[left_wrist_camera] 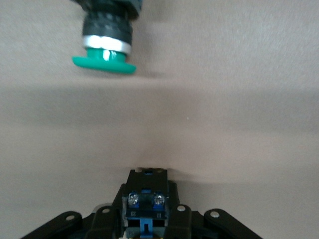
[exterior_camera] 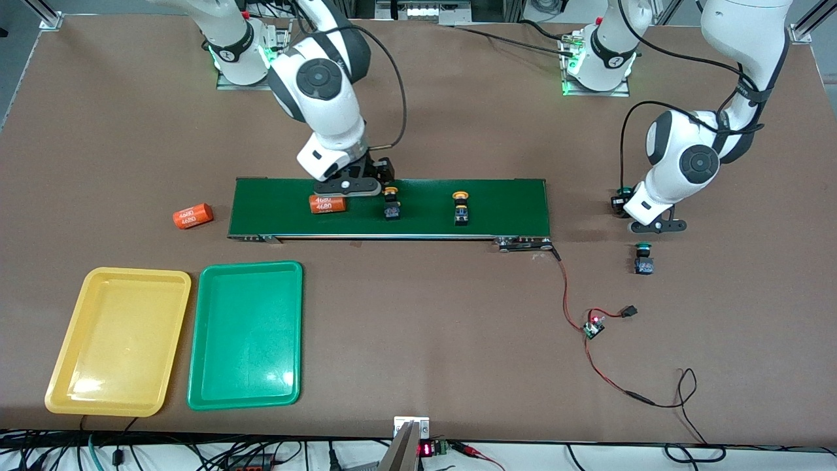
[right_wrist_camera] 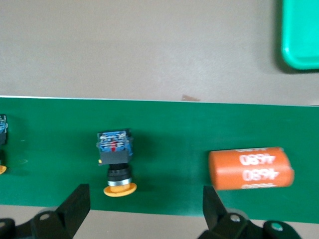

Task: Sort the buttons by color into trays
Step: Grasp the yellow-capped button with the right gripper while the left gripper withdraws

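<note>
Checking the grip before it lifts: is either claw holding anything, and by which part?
The left claw is shut on a green button, gripping its dark block body. The right claw, open over the conveyor belt, holds nothing.

This is a robotics lab or test bench. Two white jointed robot arms (exterior_camera: 327,98) are bolted by metal base plates to a wide brown work table (exterior_camera: 425,340). A short dark-green conveyor belt (exterior_camera: 497,209) lies on the table, wired by red and black leads to a small bare circuit board (exterior_camera: 594,327). Bundled black cables (exterior_camera: 196,454) and aluminium frame struts (exterior_camera: 46,16) run along the table's edges.
</note>
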### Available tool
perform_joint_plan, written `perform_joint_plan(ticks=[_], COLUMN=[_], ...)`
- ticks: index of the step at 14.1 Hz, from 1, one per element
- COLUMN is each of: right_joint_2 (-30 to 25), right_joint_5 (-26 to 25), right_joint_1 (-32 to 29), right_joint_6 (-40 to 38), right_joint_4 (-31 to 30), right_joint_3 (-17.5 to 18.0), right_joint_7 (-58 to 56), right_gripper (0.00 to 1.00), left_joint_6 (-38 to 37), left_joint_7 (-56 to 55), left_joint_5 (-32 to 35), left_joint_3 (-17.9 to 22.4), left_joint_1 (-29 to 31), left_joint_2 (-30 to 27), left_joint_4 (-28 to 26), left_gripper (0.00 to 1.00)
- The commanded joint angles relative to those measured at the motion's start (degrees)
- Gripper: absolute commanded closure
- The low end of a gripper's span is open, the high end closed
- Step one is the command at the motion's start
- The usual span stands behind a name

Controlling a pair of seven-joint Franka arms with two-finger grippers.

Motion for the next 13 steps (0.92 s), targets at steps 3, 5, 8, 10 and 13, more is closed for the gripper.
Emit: perform_joint_plan(ticks=[3, 5, 8, 10, 13], right_joint_2=[5.46, 6.60, 7.75, 8.71, 9.24], right_joint_5=[-0.51, -0.60, -0.60, -0.77, -0.86], right_joint_1=[1.30, 1.48, 1.48, 1.39, 1.39], right_joint_6=[-0.37, 0.51, 1.48, 2.87, 3.32], right_joint_4=[3.24, 3.24, 3.24, 3.07, 2.98], right_joint_3=[-0.06, -0.15, -0.33, -0.41, -0.41], right_joint_7=[0.67, 0.66, 0.49, 0.40, -1.00], right_gripper=[0.00, 0.00, 0.00, 0.00, 0.54], left_joint_6=[-13.90, -19.97, -22.37, -21.94, -19.23], left_joint_7=[0.21, -0.58, -5.65, -12.68, -18.67], left_joint_5=[0.73, 0.11, -6.10, -10.77, -11.32], left_joint_3=[-2.49, -6.79, -14.43, -19.01, -22.71], left_joint_1=[-0.39, -0.48, -0.74, -1.27, -2.50], left_joint_2=[-5.19, -5.37, -5.11, -3.45, -0.81], left_joint_4=[6.40, 10.44, 14.23, 16.34, 18.19], left_gripper=[0.95, 0.95, 0.94, 0.95, 0.94])
